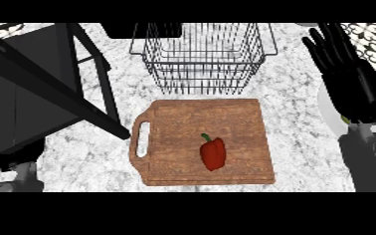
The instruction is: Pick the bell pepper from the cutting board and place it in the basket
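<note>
Bell pepper [213,153], red with a green stem, lay on the wooden cutting board [183,124] nearest me, toward the board's four o'clock, stem pointing to eleven. White-and-grey marbled counter [297,124] spread around the board. Beyond it, at twelve o'clock, stood the wire basket [202,55]. A dark frame [44,79] filled nine o'clock. My right hand [339,62] rested at two o'clock, fingers straight and upward, holding nothing.
</note>
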Available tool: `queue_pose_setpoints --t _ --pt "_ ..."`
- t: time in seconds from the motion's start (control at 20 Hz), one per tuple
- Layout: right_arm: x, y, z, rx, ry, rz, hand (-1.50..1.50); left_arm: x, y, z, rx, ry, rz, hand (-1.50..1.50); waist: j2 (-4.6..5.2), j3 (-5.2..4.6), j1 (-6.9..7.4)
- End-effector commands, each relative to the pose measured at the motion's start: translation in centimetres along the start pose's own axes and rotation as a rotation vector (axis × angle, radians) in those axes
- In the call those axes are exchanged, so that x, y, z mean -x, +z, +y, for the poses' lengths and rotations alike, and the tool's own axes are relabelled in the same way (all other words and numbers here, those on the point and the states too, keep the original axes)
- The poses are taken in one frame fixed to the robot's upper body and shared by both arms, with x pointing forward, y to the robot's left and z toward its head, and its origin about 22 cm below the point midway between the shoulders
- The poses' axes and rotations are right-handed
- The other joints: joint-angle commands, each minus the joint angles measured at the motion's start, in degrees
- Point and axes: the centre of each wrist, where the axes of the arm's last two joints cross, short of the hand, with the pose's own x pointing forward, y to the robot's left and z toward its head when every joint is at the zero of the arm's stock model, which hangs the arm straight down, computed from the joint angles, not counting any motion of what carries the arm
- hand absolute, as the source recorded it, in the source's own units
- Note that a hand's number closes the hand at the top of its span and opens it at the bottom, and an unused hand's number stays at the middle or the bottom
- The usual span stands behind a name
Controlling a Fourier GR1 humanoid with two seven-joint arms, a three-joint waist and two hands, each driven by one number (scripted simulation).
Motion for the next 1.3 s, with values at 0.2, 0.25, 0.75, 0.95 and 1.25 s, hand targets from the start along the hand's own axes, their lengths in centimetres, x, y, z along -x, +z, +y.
queue_pose_setpoints --t 0.2,0.25,0.75,0.95,1.25 --pt "0.1 -3.9 11.1 -0.384 -0.130 -0.045 1.50 6.7 4.2 0.2 0.197 -0.195 0.421 0.00 1.53 -0.20 2.96" --pt "-0.1 -4.0 12.6 -0.447 -0.149 -0.047 1.50 7.2 5.7 1.7 0.229 -0.252 0.491 0.00 1.63 -0.21 3.70" --pt "1.5 1.9 26.1 -0.660 0.329 -0.022 -1.50 8.3 6.6 2.1 0.232 -0.311 0.671 0.00 -0.98 -0.29 0.18" --pt "-1.6 -1.7 22.4 -0.543 0.796 -0.071 -1.50 8.0 6.6 2.6 0.212 -0.299 0.661 0.00 -1.86 -0.51 -1.81" --pt "-8.6 -2.6 21.3 -0.577 1.129 -0.031 -1.50 8.6 7.7 2.2 0.216 -0.293 0.672 0.00 -1.54 -0.36 -1.78"
